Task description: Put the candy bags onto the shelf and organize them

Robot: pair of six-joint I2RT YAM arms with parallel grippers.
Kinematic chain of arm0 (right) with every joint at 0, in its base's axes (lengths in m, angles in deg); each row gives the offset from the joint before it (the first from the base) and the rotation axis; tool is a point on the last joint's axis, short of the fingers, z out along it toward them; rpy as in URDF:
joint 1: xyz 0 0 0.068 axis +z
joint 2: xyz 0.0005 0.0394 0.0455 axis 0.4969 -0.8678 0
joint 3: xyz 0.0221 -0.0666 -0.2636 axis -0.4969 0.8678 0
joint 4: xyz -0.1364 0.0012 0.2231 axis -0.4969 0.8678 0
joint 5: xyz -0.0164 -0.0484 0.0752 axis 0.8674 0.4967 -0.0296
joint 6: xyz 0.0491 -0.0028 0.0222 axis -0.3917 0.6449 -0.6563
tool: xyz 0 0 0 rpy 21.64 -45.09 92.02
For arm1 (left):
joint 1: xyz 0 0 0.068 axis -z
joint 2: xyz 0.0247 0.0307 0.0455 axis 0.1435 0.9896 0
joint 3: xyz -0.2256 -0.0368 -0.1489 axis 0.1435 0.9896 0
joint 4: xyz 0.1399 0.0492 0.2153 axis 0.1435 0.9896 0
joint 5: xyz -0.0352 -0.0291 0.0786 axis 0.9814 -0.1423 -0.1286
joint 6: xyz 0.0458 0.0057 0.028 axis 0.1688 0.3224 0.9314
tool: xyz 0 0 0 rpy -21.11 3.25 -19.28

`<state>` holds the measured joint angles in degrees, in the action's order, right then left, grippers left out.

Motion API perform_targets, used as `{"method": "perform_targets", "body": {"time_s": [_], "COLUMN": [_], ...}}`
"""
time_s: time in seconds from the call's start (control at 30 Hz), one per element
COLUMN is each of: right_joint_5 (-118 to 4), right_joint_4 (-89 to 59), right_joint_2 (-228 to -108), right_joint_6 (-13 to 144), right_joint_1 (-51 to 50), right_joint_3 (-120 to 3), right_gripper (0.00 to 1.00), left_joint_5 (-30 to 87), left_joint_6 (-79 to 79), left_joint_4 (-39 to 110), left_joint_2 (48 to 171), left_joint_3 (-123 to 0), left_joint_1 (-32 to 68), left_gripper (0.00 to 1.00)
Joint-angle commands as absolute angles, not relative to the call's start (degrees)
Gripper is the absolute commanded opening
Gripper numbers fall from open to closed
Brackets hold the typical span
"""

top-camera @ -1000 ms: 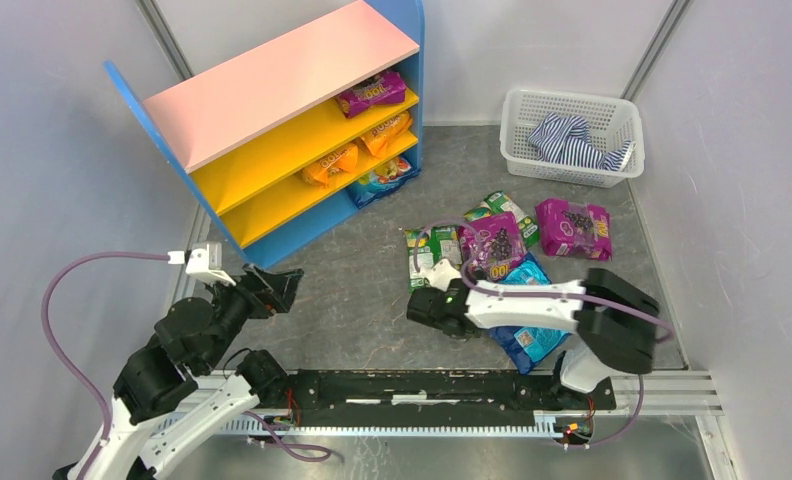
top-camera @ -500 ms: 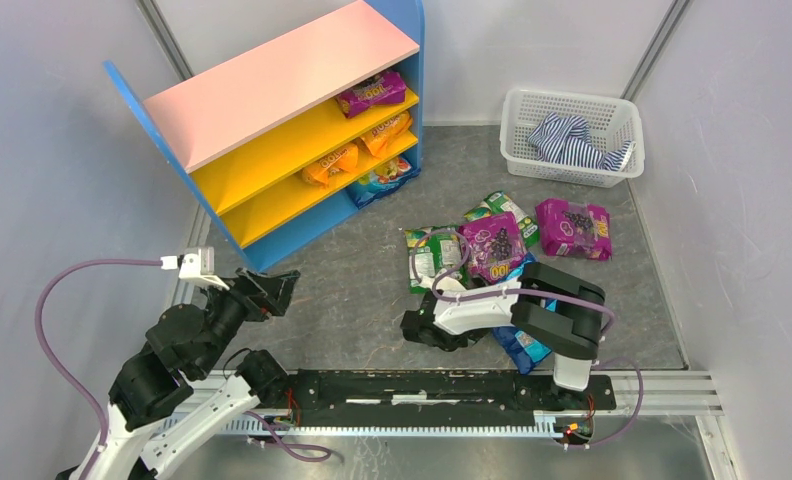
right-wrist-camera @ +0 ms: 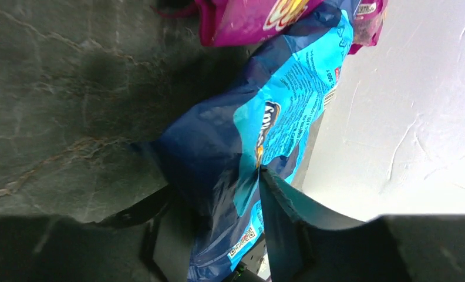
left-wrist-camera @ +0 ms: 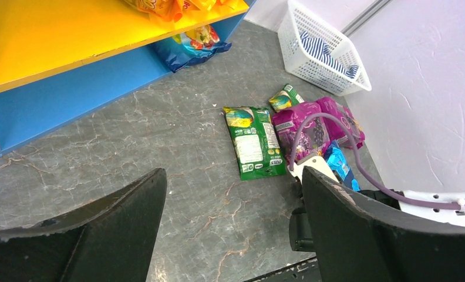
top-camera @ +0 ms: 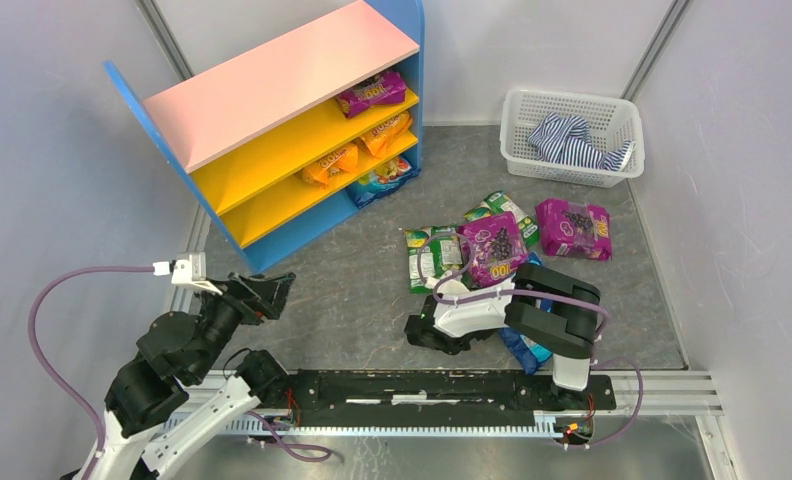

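Observation:
My right gripper [right-wrist-camera: 218, 188] is closing on a crumpled blue candy bag [right-wrist-camera: 248, 123] between its fingers just above the floor. From above, my right gripper [top-camera: 477, 338] sits under the folded arm, which hides most of the blue bag [top-camera: 524, 350]. Loose bags lie beyond: a green one [top-camera: 432, 258], a purple one [top-camera: 492, 245], another purple [top-camera: 572, 228] and a second green [top-camera: 502, 207]. The shelf [top-camera: 272, 80] holds a purple bag [top-camera: 372, 93], two orange ones [top-camera: 387, 130] and a blue one [top-camera: 382, 178]. My left gripper [left-wrist-camera: 233, 176] hangs open and empty over bare floor, also seen from above [top-camera: 272, 290].
A white mesh basket [top-camera: 517, 150] holding striped cloth [top-camera: 572, 140] stands at the back right. White walls close in on both sides. A black rail [top-camera: 412, 385] runs along the near edge between the arm bases.
My right arm has moved a little and its jaws are closing on the blue bag. The left arm has drifted slightly left and back.

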<state>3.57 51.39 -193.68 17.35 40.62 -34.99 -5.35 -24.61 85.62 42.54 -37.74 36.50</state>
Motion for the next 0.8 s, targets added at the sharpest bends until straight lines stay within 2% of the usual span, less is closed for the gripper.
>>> {"method": "perform_targets", "body": {"time_s": [0.0,0.13,0.23,0.3,0.6,0.77], "right_joint_5": [6.8,6.4,5.4,4.1,-11.0,-31.3], "right_joint_4": [52.3,53.1,54.2,52.8,38.4,20.1], "right_joint_2": [-191.9,-190.5,-188.5,-185.8,-167.9,-163.2], "right_joint_6": [16.2,20.5,22.5,25.5,42.5,51.4], "right_joint_1": [41.6,42.6,43.2,43.8,44.6,44.6], "right_joint_3": [-39.2,-42.6,-44.5,-45.2,-51.5,-52.2], "right_gripper": [0.42,0.24,0.07,0.0,0.0,0.0], "left_joint_5": [-5.5,-5.7,-6.0,-6.1,-5.9,-6.3], "left_joint_6": [-25.4,-25.4,-25.4,-25.4,-25.4,-25.6], "left_joint_4": [83.8,83.8,83.9,83.9,83.9,83.9], "left_joint_2": [43.6,44.0,44.1,44.1,45.4,46.0], "left_joint_3": [-37.7,-37.7,-37.7,-37.7,-37.7,-37.7], "left_joint_1": [36.4,36.4,36.4,36.4,36.4,36.4], "left_gripper": [0.91,0.91,0.91,0.91,0.91,0.91]}}
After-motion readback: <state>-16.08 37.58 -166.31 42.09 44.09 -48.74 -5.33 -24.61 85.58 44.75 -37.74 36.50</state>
